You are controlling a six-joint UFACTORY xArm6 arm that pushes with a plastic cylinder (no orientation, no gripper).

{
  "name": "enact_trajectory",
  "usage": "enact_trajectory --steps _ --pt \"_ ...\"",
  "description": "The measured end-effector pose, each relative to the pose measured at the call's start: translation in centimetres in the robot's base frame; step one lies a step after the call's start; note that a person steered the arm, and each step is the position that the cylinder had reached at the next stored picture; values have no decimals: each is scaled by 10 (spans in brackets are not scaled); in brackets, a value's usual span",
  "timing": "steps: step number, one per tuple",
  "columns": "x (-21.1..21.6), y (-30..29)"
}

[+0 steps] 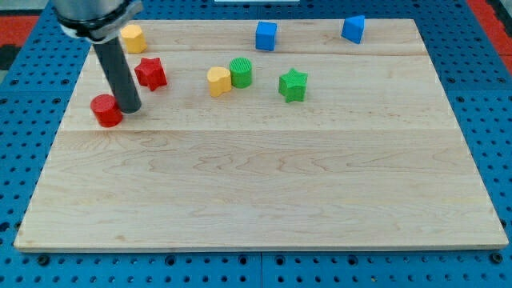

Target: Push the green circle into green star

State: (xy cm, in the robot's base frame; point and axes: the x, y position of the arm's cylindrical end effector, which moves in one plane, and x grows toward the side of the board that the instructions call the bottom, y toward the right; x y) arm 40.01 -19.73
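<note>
My tip (130,108) touches the red circle (105,110) (no jaws here); green circle (241,72) lies at nine o'clock of green star (293,85), apart.

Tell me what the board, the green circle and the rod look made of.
Board: pale wood, matte, with visible grain and plank seams. Green circle: probably plastic, with fine ridges on its side that suggest 3D printing, though that is uncertain. Rod: dark, smooth, slightly glossy, metal or plastic, cannot tell; my tip sits beside the red round block.

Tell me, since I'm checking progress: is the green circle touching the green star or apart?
Apart. Bare wood shows between the green circle and the green star; the circle touches the yellow heart.
</note>
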Motion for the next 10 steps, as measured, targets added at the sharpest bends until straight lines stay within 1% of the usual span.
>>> enact_trajectory --steps 1,4,5,6,8,9,10 --pt "6 4" --pt "6 9" --pt "-16 12" --pt "-37 36" --pt "-38 45" --pt "-61 50" --pt "-61 73"
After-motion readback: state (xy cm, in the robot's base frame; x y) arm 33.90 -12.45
